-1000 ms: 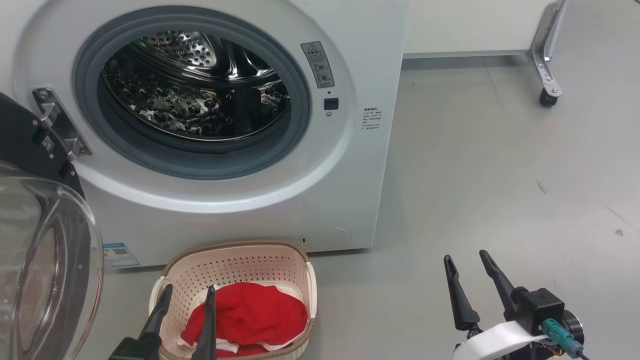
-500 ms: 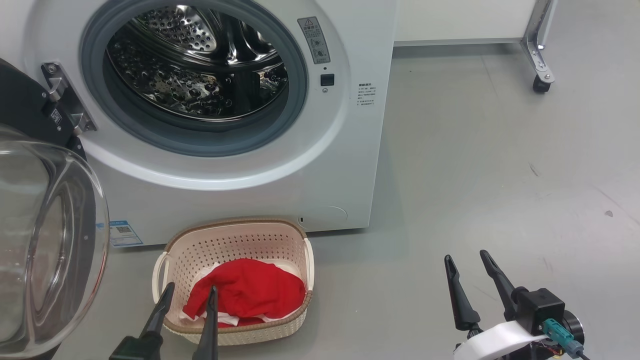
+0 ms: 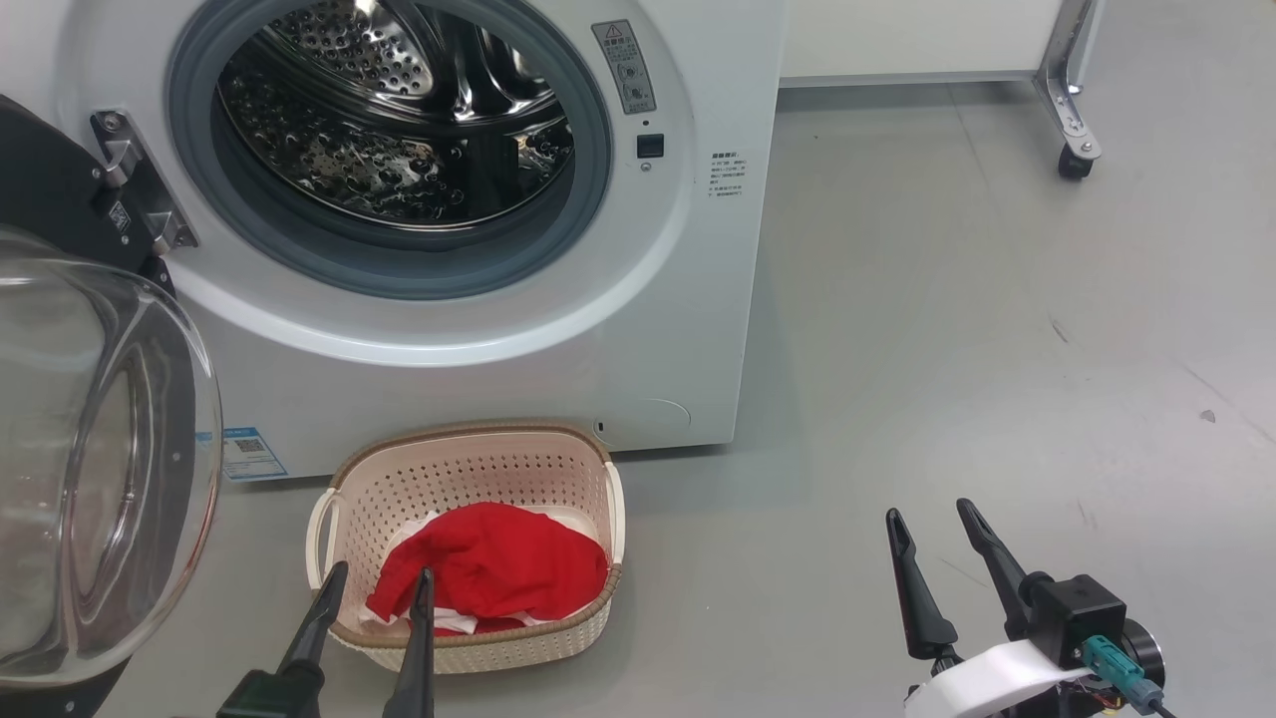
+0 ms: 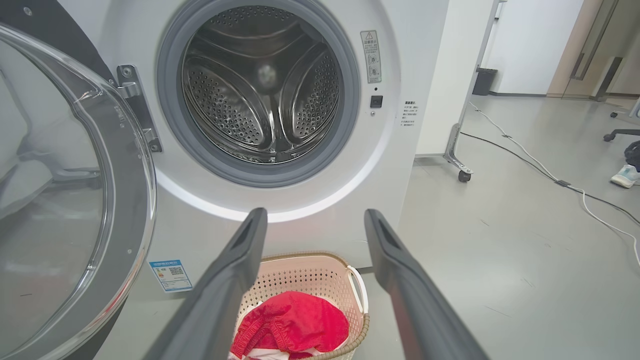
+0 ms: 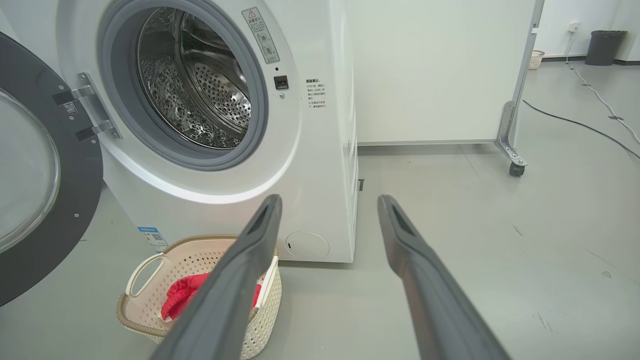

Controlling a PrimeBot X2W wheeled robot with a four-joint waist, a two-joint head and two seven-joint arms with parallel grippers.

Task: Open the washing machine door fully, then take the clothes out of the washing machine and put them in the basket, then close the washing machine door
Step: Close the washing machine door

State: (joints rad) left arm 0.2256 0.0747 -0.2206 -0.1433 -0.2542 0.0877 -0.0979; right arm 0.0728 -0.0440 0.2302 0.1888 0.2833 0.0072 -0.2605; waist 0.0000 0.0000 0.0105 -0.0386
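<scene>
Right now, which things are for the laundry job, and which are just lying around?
For the job:
washing machine
washing machine door, standing open
clothes, red, in the basket
basket

Just lying about:
white wheeled panel
dark bin
shoe

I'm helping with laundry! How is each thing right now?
Round black-rimmed glass washing machine door: wide open.
Big white washing machine: drum looks empty.
Cream perforated plastic basket: upright, holds clothes.
Red-and-white fabric clothes: crumpled inside basket.
Left gripper: open, empty.
Right gripper: open, empty.
</scene>
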